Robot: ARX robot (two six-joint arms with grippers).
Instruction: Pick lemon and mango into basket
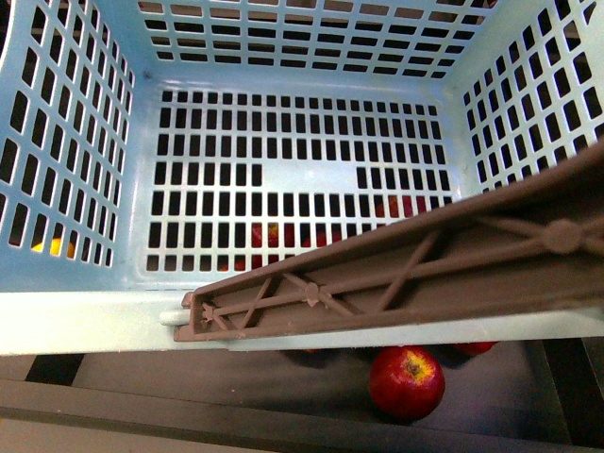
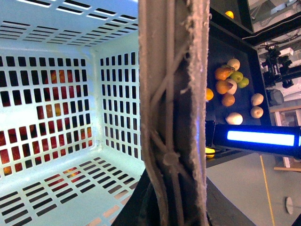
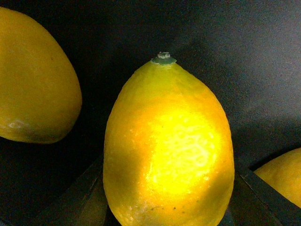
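Lemon (image 3: 169, 141), an oval yellow fruit with pebbled skin and a small green stem nub, fills the right wrist view. The right gripper (image 3: 169, 209) grasps it, its dark fingers (image 3: 82, 197) set against both flanks. Behind it is a dark surface; whether the lemon rests on it I cannot tell. A smooth yellow fruit (image 3: 33, 80) lies near on one side, and another yellow fruit (image 3: 282, 176) is just beside the far finger. The left gripper (image 2: 176, 212) shows only as dark parts flanking the brown ribbed handle (image 2: 174, 94); whether it clamps I cannot tell. The handle slants across the light turquoise slotted plastic basket (image 1: 283, 94). A red apple (image 1: 406, 381) lies below the near rim.
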